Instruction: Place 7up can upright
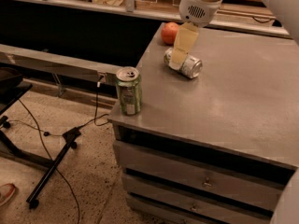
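The 7up can [188,66] lies on its side on the grey cabinet top [233,92], near the back left, with its silver end facing right and toward me. My gripper [178,59] hangs down from the white wrist [198,6]. Its tip is over the left end of the lying can and hides part of it. I cannot see whether it touches the can.
A darker green can with a striped label [128,91] stands upright at the cabinet's front left corner. An orange fruit [169,32] sits at the back left edge behind the 7up can. Drawers [201,181] front the cabinet. Cables and a stand leg [51,167] lie on the floor to the left.
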Robot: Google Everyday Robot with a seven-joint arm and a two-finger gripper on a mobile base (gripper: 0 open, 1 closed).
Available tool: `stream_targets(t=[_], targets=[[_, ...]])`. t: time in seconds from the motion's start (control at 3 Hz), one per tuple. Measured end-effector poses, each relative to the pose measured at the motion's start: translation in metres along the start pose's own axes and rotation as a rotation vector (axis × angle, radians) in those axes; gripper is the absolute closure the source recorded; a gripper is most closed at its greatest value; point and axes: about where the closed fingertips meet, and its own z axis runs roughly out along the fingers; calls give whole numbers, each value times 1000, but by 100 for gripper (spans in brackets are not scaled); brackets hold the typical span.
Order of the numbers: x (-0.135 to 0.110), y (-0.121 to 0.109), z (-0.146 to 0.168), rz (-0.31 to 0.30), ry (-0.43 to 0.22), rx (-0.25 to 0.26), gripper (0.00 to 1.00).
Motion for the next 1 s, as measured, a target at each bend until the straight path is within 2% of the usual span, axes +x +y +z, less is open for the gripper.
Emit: stream_targets(t=[0.33,0.67,1.0], targets=[[-30,-27,26,95,9,15,0],[-47,-37,54,153,31,-4,0],[-40,-49,89,228,99,1,0]])
